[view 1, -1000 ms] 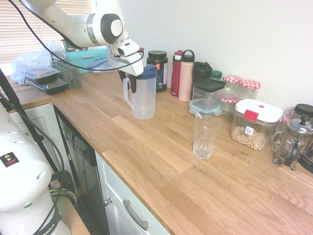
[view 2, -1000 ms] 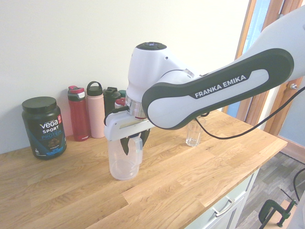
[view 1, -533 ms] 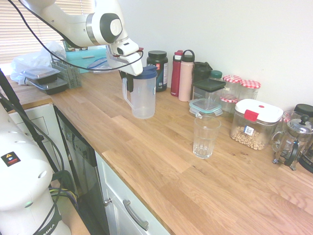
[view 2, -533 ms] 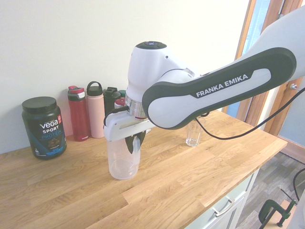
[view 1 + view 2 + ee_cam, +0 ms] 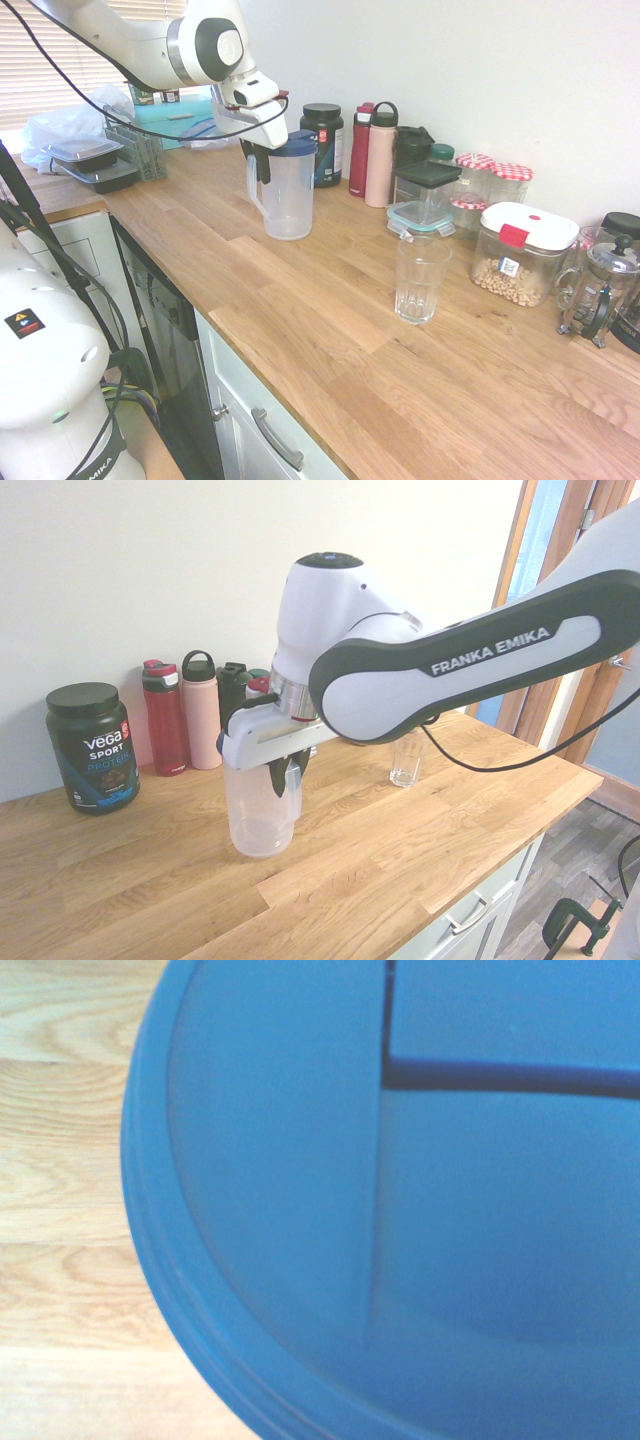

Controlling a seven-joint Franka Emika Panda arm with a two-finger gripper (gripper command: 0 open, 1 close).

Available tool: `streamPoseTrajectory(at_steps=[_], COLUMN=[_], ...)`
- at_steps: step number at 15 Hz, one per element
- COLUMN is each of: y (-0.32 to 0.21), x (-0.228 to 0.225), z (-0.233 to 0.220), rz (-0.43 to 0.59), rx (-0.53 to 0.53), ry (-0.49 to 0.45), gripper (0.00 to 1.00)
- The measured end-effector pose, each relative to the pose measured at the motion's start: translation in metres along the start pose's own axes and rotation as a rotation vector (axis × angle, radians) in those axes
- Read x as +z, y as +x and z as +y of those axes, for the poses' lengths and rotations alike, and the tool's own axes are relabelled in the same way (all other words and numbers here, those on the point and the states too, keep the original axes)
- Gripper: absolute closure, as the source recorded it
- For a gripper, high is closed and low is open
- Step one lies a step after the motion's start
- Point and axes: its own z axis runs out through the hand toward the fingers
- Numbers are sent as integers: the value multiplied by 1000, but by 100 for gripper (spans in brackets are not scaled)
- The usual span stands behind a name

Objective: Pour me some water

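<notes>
A clear plastic water pitcher [image 5: 291, 195] [image 5: 260, 815] with a blue lid stands on the wooden counter [image 5: 300, 330]. My gripper [image 5: 262, 165] [image 5: 283, 776] comes down from above and is shut on the pitcher's handle, on the side facing the counter's front edge. The blue lid [image 5: 400, 1210] fills the wrist view. An empty clear drinking glass [image 5: 420, 279] [image 5: 405, 765] stands upright farther along the counter, well apart from the pitcher. Whether the pitcher's base still rests on the wood, I cannot tell.
Along the wall stand a black protein tub [image 5: 322, 142], a red bottle [image 5: 360, 150], a pink bottle [image 5: 380, 155], lidded containers [image 5: 425, 195], a jar of chickpeas [image 5: 520, 252] and a French press [image 5: 598, 290]. A dish rack [image 5: 138, 148] and trays sit beyond the pitcher.
The fingers have closed on the pitcher's handle. In the first exterior view the arm and pitcher have shifted slightly left and up.
</notes>
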Motion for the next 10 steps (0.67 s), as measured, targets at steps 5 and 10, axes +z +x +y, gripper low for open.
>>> streamPoseTrajectory(at_steps=[5,10], y=[-8,0], x=[-63,-123], z=[43,128], rz=[17,5], rx=[-67,-239], ry=[12,-35], gripper=[100,100])
